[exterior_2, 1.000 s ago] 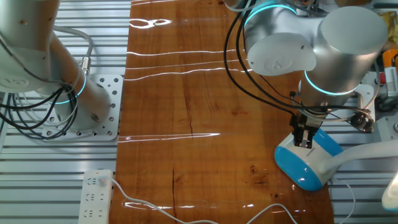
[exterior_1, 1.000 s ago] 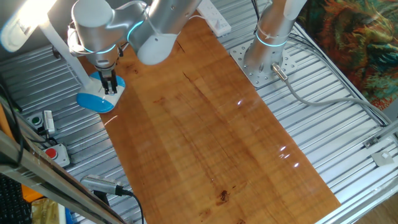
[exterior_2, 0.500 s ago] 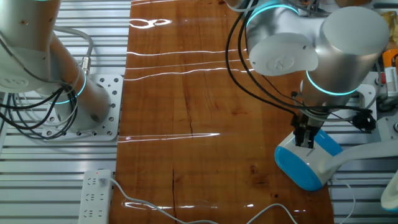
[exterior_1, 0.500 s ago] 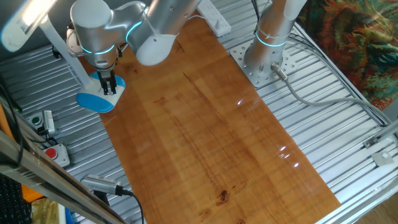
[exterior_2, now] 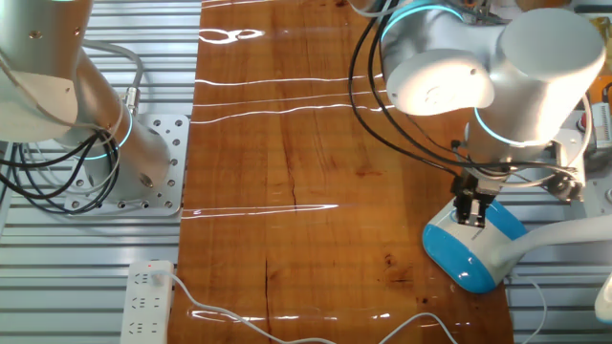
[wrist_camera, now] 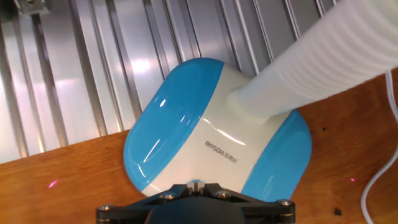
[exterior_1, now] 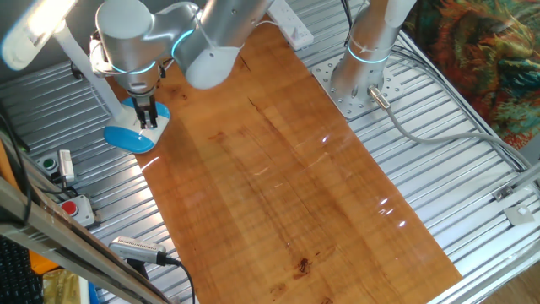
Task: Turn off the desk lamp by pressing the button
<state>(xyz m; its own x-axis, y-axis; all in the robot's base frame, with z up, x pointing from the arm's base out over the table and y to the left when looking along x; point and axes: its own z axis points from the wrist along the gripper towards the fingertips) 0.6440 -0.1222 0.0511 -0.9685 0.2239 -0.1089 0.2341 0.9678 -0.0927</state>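
My pincer (exterior_2: pixel 471 219) hangs right over the lamp (exterior_2: pixel 470 250), at the white middle band of its base, fingertips pointing straight down. In both fixed views the tips look to be at the base's top surface, but I cannot tell whether they press it or stop just short. The pincer is closed: the fingers (exterior_1: pixel 148 116) read as one dark stub, and the hand view shows only the black mount at its lower edge.

The lamp sits at the edge of the table (exterior_1: pixel 278 169), its base partly overhanging the ribbed metal deck (wrist_camera: pixel 74 68).

As I judge it, the approach is finished and the press is the step in hand. The head (exterior_1: pixel 34 29) at the top left corner of one fixed view looks bright, so I take the light to be on and the task not yet done. What is left: push down on the button, then lift away. I cannot pick out the button itself; a small mark at the base's near rim in the hand view may be it.

The base is a rounded slab lying flat, blue ends either side of the white band, its long axis across the table edge. The arm (wrist_camera: pixel 323 62) rises slanted from the white band, out over the deck.
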